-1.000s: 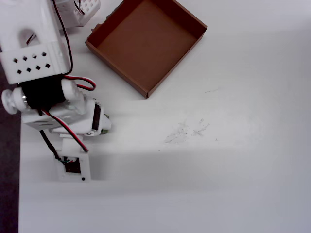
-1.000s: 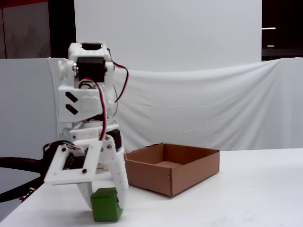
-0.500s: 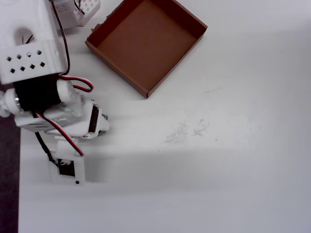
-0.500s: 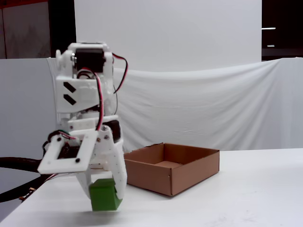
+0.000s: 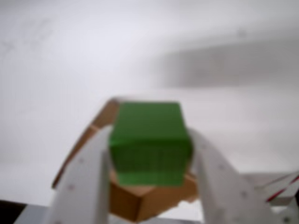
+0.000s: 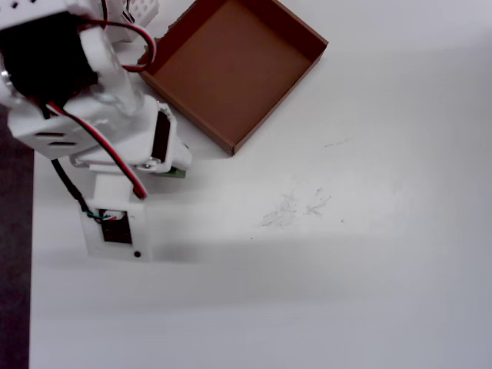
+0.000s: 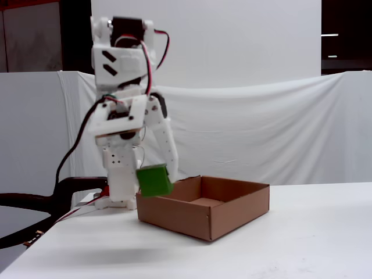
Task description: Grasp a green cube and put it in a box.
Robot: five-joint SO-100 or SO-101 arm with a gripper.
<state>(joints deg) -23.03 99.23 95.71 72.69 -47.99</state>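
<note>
The green cube (image 5: pixel 149 142) fills the middle of the wrist view, pinched between my two white fingers (image 5: pixel 81 177). My gripper (image 5: pixel 150 135) is shut on it. In the fixed view the cube (image 7: pixel 153 181) hangs well above the table, tilted, just in front of the near left corner of the brown cardboard box (image 7: pixel 174 218), held by the gripper (image 7: pixel 156 177). From overhead only a green sliver of the cube (image 6: pixel 178 172) shows under the arm, near the box's (image 6: pixel 231 69) lower left wall. The box is empty. A corner of the box (image 5: pixel 140 205) lies beneath the cube in the wrist view.
White perforated robot parts (image 6: pixel 134 9) sit at the top left, beside the box. The table's left edge meets dark floor (image 6: pixel 15 307). Faint scuff marks (image 6: pixel 296 206) lie mid-table. A white cloth (image 7: pixel 261 133) hangs behind the table.
The gripper has risen from the table with the cube in it and swung toward the box; the cube now hangs beside the box's corner.
</note>
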